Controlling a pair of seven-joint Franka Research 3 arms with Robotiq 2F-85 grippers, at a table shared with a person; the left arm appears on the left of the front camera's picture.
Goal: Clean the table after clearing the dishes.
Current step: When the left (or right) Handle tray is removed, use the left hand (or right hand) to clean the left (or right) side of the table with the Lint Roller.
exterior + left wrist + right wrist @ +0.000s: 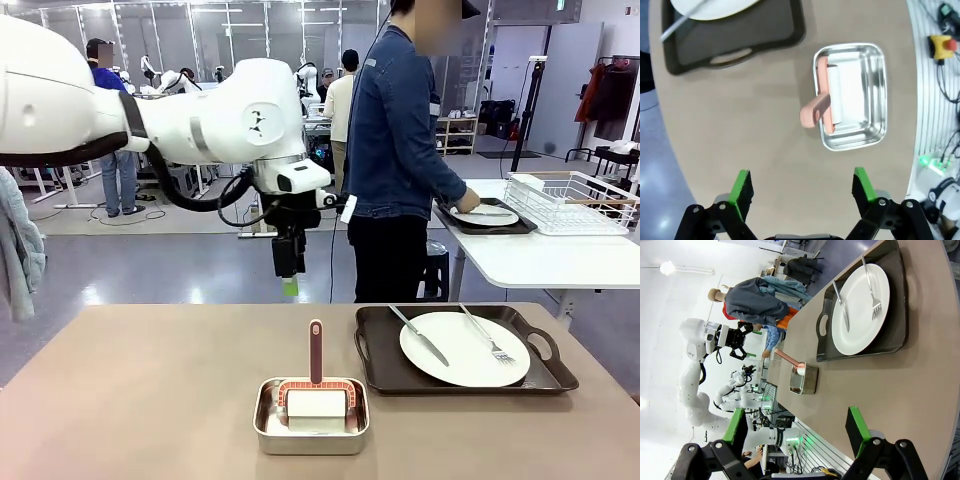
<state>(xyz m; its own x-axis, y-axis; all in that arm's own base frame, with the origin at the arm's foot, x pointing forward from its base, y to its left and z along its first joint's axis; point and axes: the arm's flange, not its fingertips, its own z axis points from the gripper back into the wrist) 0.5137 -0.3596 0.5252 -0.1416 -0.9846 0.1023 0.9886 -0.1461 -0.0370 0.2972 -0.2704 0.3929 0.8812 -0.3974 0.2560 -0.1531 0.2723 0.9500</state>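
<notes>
Dishes are split: one tray (385, 378) with its plate (462, 350) sits on the tabletop (150, 400), just beside the steel pan (311, 432). A second tray (487, 227) lies on a white table (540, 262) behind, with a person's hand (468, 200) on it. Left claw (290, 285) is hung wide open and empty over the tabletop, near the roller (316, 388) standing in the pan. Right claw (795, 427) is spread wide too, nothing held. Roller pickup is judged next: the jaws should be lowered astride the pink handle (316, 348), closed mid-handle, then lifted straight up clear of the pan wall. Rolling is best held off until the remaining tray is gone.
</notes>
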